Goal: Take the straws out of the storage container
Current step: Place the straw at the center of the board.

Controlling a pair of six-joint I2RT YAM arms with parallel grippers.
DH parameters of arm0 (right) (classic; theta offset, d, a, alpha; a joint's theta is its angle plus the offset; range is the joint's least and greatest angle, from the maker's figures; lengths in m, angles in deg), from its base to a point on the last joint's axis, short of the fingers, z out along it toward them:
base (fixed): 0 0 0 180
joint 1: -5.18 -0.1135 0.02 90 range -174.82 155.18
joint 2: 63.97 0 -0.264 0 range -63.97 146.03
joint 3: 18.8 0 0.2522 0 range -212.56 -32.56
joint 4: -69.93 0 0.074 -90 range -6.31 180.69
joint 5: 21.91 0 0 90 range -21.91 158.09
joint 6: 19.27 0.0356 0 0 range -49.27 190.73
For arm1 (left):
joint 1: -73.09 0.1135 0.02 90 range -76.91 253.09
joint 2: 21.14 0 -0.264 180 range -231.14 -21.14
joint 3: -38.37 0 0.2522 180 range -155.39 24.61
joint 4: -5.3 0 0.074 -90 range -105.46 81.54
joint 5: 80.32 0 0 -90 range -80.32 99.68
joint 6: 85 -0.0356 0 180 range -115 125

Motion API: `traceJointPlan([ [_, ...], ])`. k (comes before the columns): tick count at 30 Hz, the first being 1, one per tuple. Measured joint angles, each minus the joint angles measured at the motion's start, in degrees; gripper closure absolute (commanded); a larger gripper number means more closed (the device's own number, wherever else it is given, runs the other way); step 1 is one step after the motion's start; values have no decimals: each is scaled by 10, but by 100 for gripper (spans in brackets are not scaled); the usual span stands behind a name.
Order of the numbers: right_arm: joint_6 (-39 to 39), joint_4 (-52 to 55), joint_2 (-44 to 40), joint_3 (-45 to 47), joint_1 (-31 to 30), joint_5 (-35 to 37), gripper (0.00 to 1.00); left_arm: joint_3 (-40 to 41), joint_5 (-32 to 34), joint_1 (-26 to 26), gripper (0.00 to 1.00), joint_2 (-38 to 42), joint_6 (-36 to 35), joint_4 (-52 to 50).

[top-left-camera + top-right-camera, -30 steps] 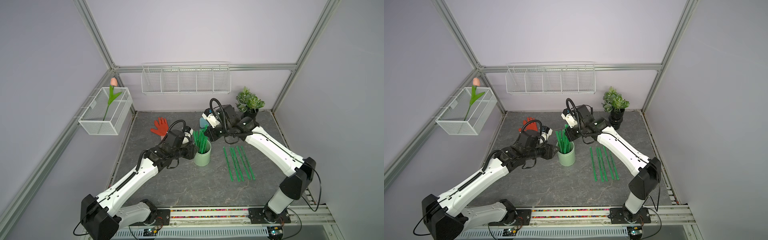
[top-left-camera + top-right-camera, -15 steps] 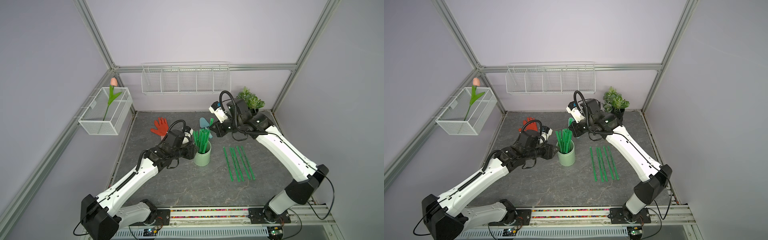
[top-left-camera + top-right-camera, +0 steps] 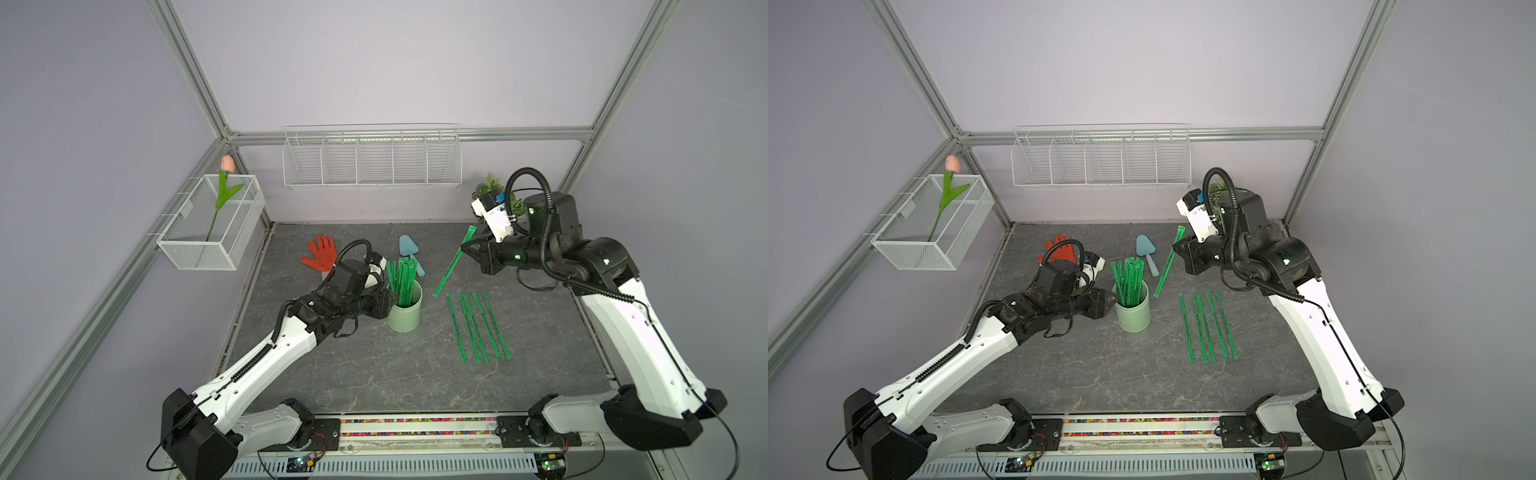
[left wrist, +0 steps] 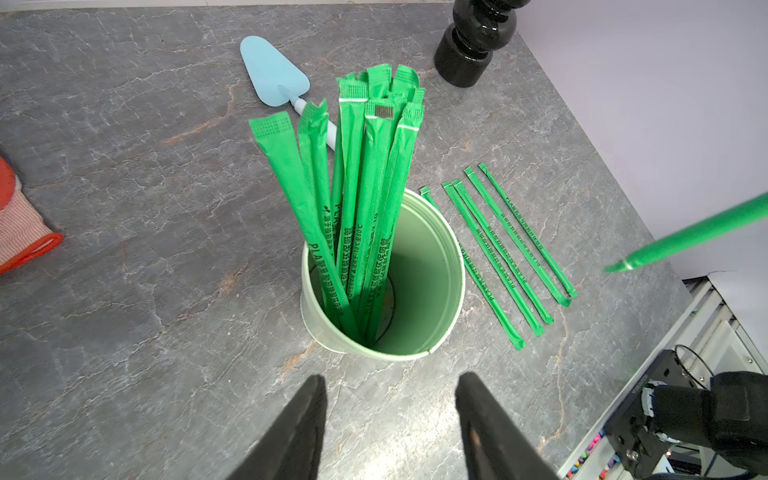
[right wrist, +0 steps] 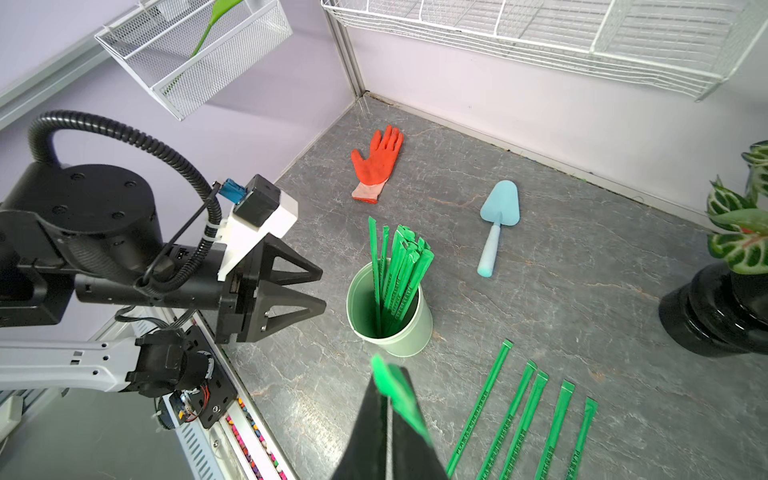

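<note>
Five straws: flat on the table, side by side in a neat row, near the storage container but apart from it
One held straw: in the air, tilted, its upper end toward the back wall, clear of the container and of the row
Standing straws: roughly nine, upright in the container, leaning together against one side of its rim; packed too tightly for a sure count
Storage container: one pale mint cup, upright near the middle of the table, between the two grippers
Other things: one red glove, one blue trowel, one potted plant in a black pot, one tulip, two white wire baskets
Left gripper: jaws about half open and empty, fingertips just beside the container's wall, not touching it
Right gripper: jaws closed on the held straw, pinching it nearer its upper end, raised above the table
Table: dark grey, marbled with pale veins
Room: lilac walls and aluminium frame posts; the long basket with compartments hangs on the back wall, the mesh basket on the left wall holds the tulip
</note>
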Motion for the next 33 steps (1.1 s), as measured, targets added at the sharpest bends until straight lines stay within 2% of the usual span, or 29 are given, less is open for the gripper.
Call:
traceJointPlan([
  [7,0,8,-20,25,8,4,93,0,0,0,46,0,2,0],
  [13,2,51,-9,23,27,61,93,0,0,0,46,2,2,0],
  [26,33,215,97,14,158,158,93,0,-3,0,46,3,2,0],
  [33,35,256,167,43,180,230,93,0,-5,0,46,3,2,0],
])
